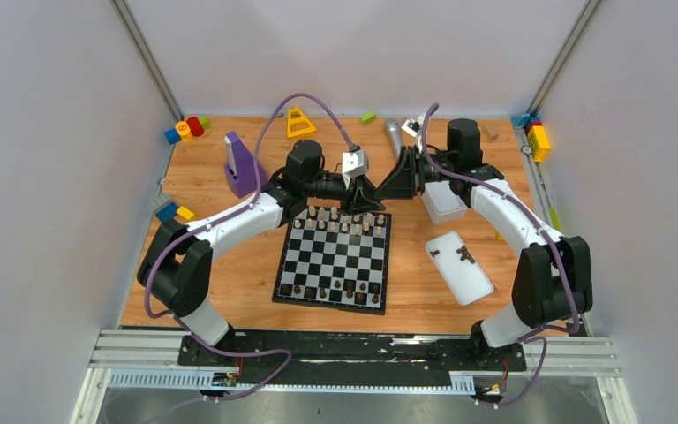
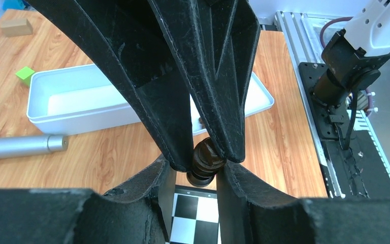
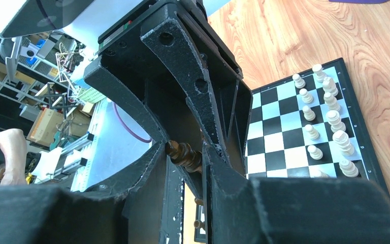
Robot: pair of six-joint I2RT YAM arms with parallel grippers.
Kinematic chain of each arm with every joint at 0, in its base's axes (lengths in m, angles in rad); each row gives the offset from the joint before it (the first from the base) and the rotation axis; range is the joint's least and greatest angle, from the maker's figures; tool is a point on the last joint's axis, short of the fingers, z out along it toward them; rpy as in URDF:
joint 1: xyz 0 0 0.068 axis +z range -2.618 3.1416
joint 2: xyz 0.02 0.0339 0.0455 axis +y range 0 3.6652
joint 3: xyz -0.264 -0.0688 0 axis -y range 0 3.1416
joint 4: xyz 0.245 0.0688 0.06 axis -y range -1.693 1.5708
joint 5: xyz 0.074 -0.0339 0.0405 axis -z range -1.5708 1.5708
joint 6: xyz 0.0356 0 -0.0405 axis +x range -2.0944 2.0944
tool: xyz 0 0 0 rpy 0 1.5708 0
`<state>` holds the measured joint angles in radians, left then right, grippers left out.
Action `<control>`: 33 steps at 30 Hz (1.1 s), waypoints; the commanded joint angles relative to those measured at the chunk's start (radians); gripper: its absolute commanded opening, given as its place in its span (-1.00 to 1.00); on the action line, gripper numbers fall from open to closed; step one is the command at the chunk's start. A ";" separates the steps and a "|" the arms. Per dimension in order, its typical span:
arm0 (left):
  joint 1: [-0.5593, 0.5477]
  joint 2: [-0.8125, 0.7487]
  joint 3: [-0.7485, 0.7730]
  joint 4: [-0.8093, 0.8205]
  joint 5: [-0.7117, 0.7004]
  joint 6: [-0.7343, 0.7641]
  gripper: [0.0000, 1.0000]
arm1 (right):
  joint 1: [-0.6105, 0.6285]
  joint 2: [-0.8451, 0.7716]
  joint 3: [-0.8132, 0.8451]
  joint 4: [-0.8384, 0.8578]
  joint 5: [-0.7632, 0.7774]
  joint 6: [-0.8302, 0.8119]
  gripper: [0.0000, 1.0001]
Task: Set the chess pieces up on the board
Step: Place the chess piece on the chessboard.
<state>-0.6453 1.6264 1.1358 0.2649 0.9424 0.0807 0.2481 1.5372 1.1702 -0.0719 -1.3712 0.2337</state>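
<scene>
Dark piece (image 3: 184, 154) inside right tool (image 3: 185, 150)

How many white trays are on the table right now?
2. A deeper white tray sits just right of the board's far corner; a flat white tray lies nearer, holding a few dark pieces. None seems hidden.

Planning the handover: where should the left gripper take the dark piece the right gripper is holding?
Take the free end of the dark piece, which sticks out beyond the right gripper. Come head-on from the opposite side; its other end is pinched there.
</scene>
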 commanded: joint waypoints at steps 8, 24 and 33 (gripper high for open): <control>-0.005 -0.067 -0.032 -0.058 0.009 0.100 -1.00 | 0.005 -0.059 0.048 -0.092 0.043 -0.093 -0.15; -0.004 -0.132 -0.145 -0.017 0.050 0.141 -1.00 | 0.025 -0.140 0.068 -0.260 0.218 -0.310 0.14; -0.004 -0.131 -0.145 -0.010 0.031 0.120 -1.00 | 0.128 -0.181 0.063 -0.376 0.424 -0.440 0.10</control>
<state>-0.6464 1.5368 0.9871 0.2207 0.9672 0.2047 0.3405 1.3941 1.1988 -0.3965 -1.0458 -0.1158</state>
